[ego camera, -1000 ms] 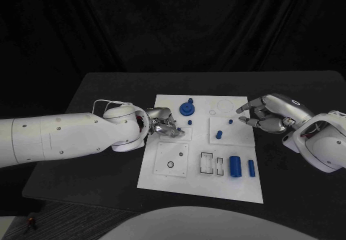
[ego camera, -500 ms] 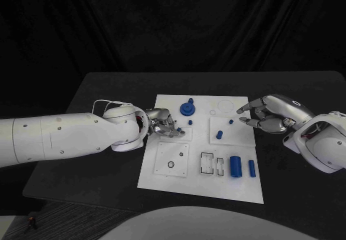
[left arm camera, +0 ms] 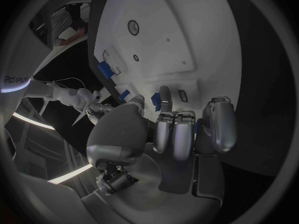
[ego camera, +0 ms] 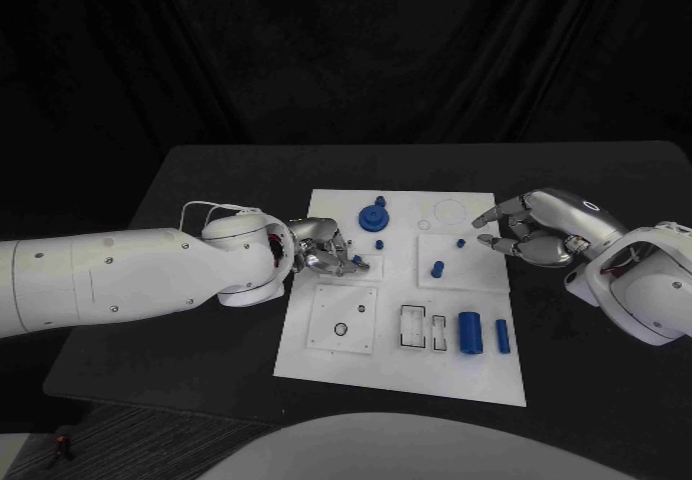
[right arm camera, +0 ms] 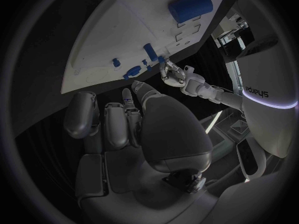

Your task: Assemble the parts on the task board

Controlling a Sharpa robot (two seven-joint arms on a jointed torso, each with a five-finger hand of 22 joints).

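**Both hands poised at the task board, a small blue part beside the left fingertips**

The white task board [ego camera: 404, 300] lay in the middle of the black worktop [ego camera: 606, 200]. The left hand [ego camera: 329, 252] sat over the board's left edge, its fingers drawn together beside a small blue part [ego camera: 358, 260] standing in a raised oblong panel in the board's upper left. In the left wrist view the same small blue piece [left arm camera: 156, 103] showed between the thumb and a finger, standing on the board.

The right hand [ego camera: 531, 230] hovered at the board's right edge, beside the upper right panel. Its fingers were curled and slightly parted, with nothing visible between them; one fingertip pointed toward a tiny blue peg [ego camera: 460, 242] on that panel, though it did not touch the peg.

On the board, a blue round stepped part [ego camera: 374, 215] stood near the top edge, with a small blue stud [ego camera: 379, 244] just below it. A short blue peg [ego camera: 437, 268] stood upright on the upper right panel. Near the lower right, a thick blue cylinder [ego camera: 470, 333] lay beside a thinner blue rod [ego camera: 502, 336], both lengthwise and just apart. To their left were two rectangular slots [ego camera: 424, 327], and farther left a square panel with a small ring-shaped hole [ego camera: 342, 328].
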